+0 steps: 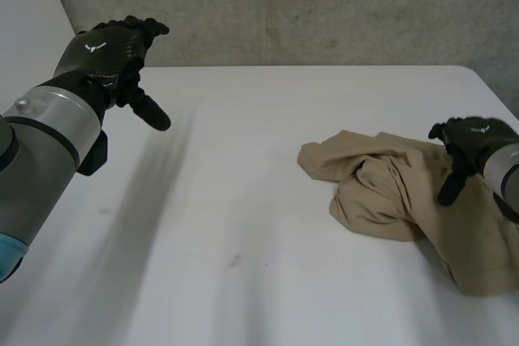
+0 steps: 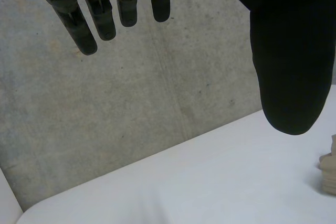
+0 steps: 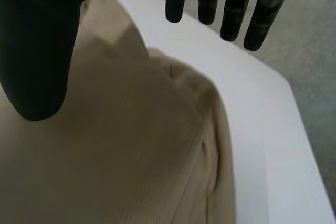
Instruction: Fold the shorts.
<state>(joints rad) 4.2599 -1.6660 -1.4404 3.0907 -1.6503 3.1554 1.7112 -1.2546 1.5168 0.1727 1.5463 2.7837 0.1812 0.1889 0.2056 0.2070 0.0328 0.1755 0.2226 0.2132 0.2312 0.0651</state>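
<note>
Leaving bare table point(image 1: 243, 224) wide open below the left hand point(image 1: 113, 50).
Lying bunched as tan shorts point(image 1: 381, 192) directly under the right hand point(image 1: 466, 143), blocking its way down; rising as a grey wall point(image 1: 308, 6) beyond the left hand's fingertips.

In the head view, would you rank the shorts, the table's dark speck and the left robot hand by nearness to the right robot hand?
1. Shorts, under the right robot hand.
2. Dark speck, mid-table.
3. Left robot hand, raised at the opposite side.

Lighting's soft and pretty even. The table point(image 1: 268, 200) reads bright white, the wall point(image 1: 324, 6) a duller grey. Shorts point(image 1: 381, 192) throw just a faint shadow along their near edge.
</note>
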